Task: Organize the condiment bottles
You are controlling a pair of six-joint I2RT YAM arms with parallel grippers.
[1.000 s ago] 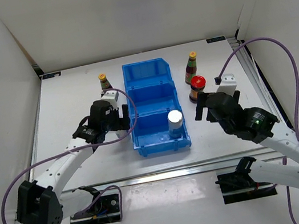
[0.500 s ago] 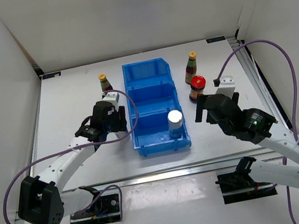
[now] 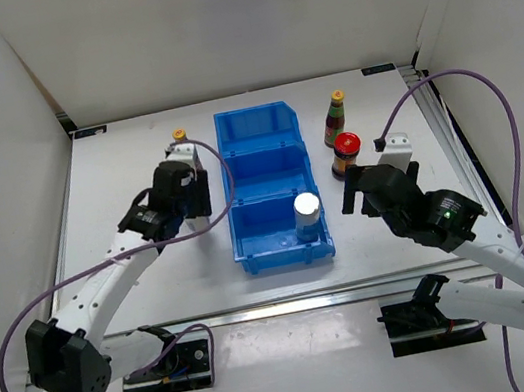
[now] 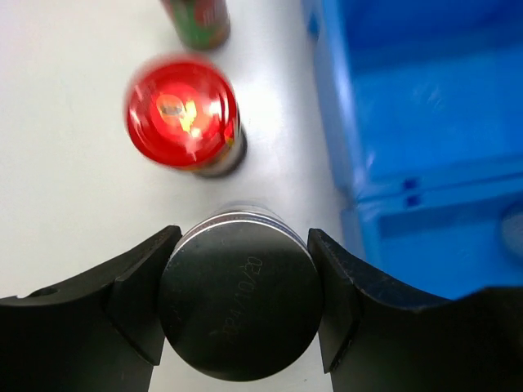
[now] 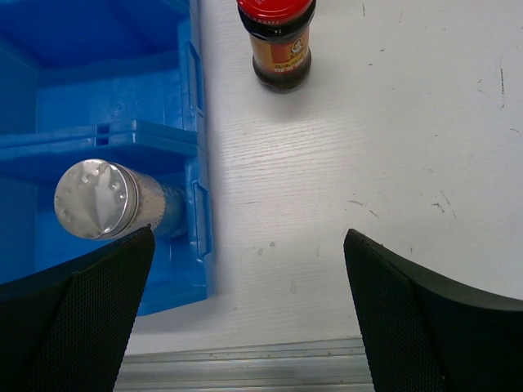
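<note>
In the left wrist view my left gripper (image 4: 241,245) is shut on a silver cylinder (image 4: 239,306), whose dark round end faces the camera. Just beyond it stands a red-lidded jar (image 4: 184,114), with a slim bottle (image 4: 196,16) behind that. From above, the left gripper (image 3: 184,197) hangs beside the bin's left wall, near the yellow-capped bottle (image 3: 179,136). My right gripper (image 5: 245,302) is open over bare table. A second silver cylinder (image 5: 102,200) stands in the bin's near compartment (image 3: 307,213). Right of the bin are a red-lidded jar (image 3: 346,151) and a yellow-capped bottle (image 3: 335,117).
The blue three-compartment bin (image 3: 230,130) sits mid-table, and its wall (image 4: 425,98) is close on the left gripper's right. Its middle and far compartments hold nothing. White walls enclose the table on three sides. A metal rail (image 5: 245,367) runs along the near edge.
My left gripper has closed on the silver cylinder and shifted toward the back, alongside the bin. The right arm has barely moved and stays open.
</note>
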